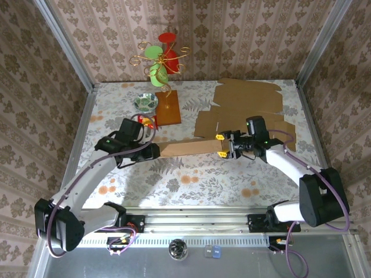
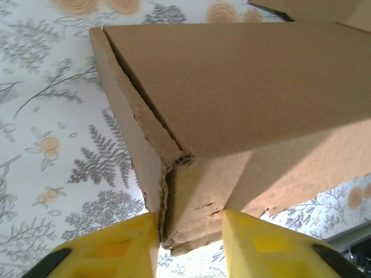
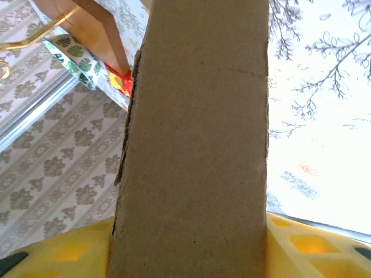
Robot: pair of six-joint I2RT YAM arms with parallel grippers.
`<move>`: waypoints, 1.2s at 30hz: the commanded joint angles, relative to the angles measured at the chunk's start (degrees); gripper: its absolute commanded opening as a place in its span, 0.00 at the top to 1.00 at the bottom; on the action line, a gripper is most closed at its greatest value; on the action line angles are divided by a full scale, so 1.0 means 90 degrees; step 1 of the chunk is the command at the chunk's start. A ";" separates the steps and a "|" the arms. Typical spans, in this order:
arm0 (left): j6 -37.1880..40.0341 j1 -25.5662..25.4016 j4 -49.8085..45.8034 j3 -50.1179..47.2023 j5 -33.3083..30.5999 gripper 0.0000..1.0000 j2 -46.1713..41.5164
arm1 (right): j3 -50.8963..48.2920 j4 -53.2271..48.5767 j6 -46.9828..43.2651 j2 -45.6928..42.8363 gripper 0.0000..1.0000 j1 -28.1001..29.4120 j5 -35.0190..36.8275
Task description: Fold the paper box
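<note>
The paper box (image 1: 191,147) is a long, narrow brown cardboard piece, partly folded, held level between my two grippers over the middle of the table. My left gripper (image 1: 155,152) has the box's left end. In the left wrist view the ragged corner of the box (image 2: 243,87) sits in the left gripper (image 2: 190,231), with both yellow fingers (image 2: 116,249) touching its sides. My right gripper (image 1: 219,146) has the right end. In the right wrist view the box (image 3: 197,145) fills the gap of the right gripper (image 3: 189,223) from one yellow finger (image 3: 307,243) to the other.
Flat cardboard sheets (image 1: 249,98) lie at the back right, just behind the right gripper. At the back left are a gold wire stand with red and green cups (image 1: 162,58) on a wooden board (image 1: 168,108), a small patterned bowl (image 1: 146,102) and a red-yellow item (image 1: 148,121). Patterned walls enclose the table.
</note>
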 commanded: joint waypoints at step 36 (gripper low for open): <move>0.0027 0.0621 0.0033 0.0847 0.0215 0.65 -0.2110 | 0.1973 0.4032 0.0685 0.4416 0.39 0.4301 0.3968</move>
